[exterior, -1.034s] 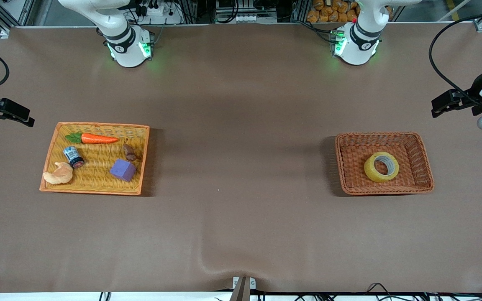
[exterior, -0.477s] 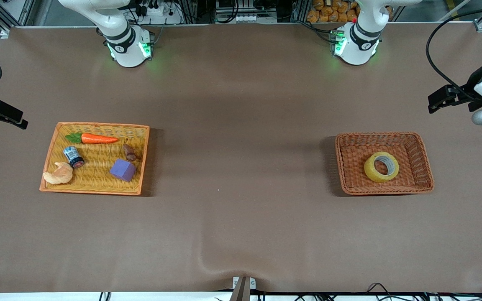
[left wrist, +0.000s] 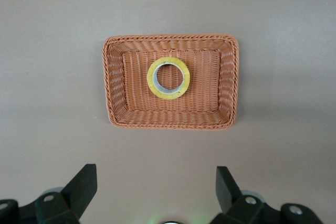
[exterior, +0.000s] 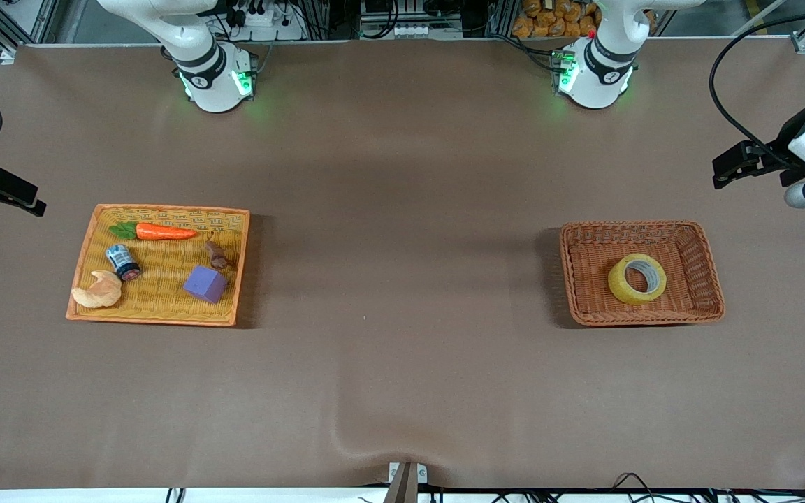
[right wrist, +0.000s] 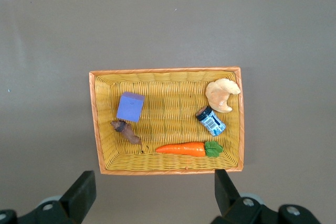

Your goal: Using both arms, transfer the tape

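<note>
Counting one tape [exterior: 636, 279], two baskets [exterior: 713, 297].

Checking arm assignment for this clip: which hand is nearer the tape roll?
Left. The left hand, fingers open, hangs high at the left arm's end of the table, by the brown basket holding the tape roll. The right hand hangs at the opposite end.

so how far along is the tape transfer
The tape lies in the brown basket at the left arm's end. Both claws, left and right, are open, high over their baskets. This fits before pickup or after delivery; the pictures can't settle which.
</note>
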{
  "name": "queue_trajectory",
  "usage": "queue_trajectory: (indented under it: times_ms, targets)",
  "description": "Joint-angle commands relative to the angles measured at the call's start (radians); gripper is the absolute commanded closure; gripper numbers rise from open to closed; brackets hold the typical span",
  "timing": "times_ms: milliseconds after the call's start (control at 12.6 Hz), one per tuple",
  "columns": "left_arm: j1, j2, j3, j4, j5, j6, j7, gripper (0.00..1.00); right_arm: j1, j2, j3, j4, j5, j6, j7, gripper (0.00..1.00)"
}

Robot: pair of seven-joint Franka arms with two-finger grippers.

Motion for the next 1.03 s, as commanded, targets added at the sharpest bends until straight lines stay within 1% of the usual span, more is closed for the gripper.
queue_trajectory:
  times_ms: [0, 716, 955]
  targets:
    - [-0.021, 0.001, 0.007, 0.023, 0.002, -0.009, -0.001, 0.00, -0.017, 0.001, 0.011, 0.015, 0.015, -0.006, 0.001, 0.00]
    - [-0.004, 0.006, 0.013, 0.026, 0.000, -0.017, 0.001, 0.00, -0.018, 0.007, 0.011, 0.015, 0.015, 0.002, -0.002, 0.00]
    - [-0.001, 0.003, 0.012, 0.026, -0.018, -0.020, 0.002, 0.00, -0.018, 0.007, 0.012, 0.015, 0.015, 0.002, 0.000, 0.00]
